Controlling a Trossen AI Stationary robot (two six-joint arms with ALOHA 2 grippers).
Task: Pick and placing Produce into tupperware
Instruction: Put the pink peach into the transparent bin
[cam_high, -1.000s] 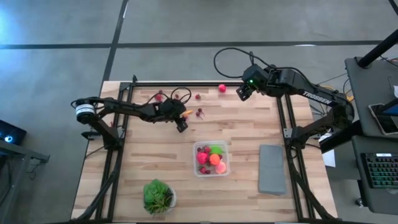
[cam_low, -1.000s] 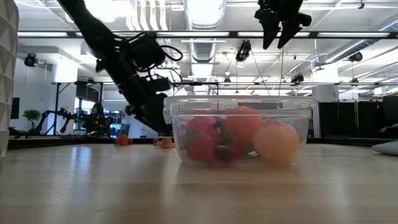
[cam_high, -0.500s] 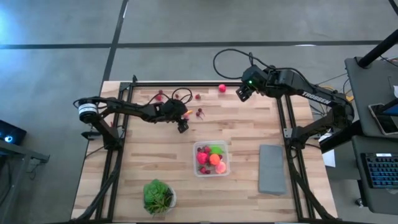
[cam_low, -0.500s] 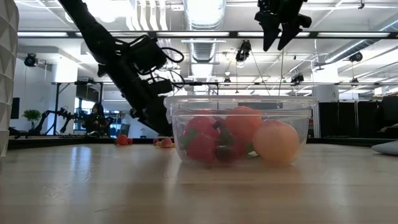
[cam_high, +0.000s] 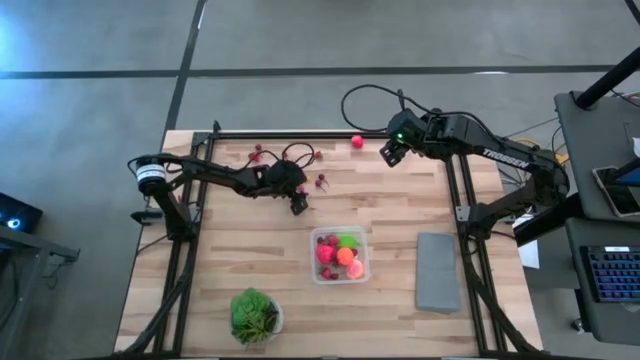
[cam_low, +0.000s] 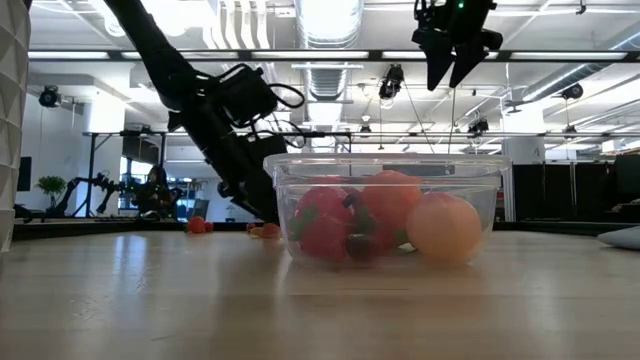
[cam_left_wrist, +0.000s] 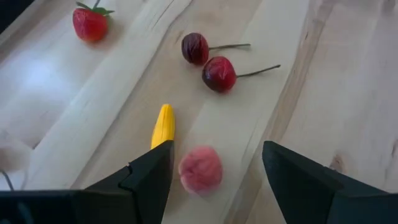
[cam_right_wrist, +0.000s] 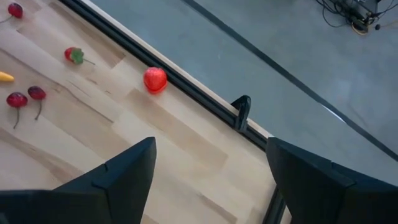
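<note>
My left tool (cam_left_wrist: 211, 177) is half open, low over a pink peach (cam_left_wrist: 200, 170) on the tabletop (cam_high: 400, 210); banana piece (cam_left_wrist: 163, 125) and two cherries (cam_left_wrist: 218, 74) are just beyond. Right tool (cam_right_wrist: 208, 180) wide, empty, raised at the far edge. Container (cam_high: 339, 255) sits mid-table, part-filled.

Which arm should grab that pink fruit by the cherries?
Left. Its open end effector already straddles the pink fruit; the right end effector hangs at the far edge, nearer a red strawberry.
</note>
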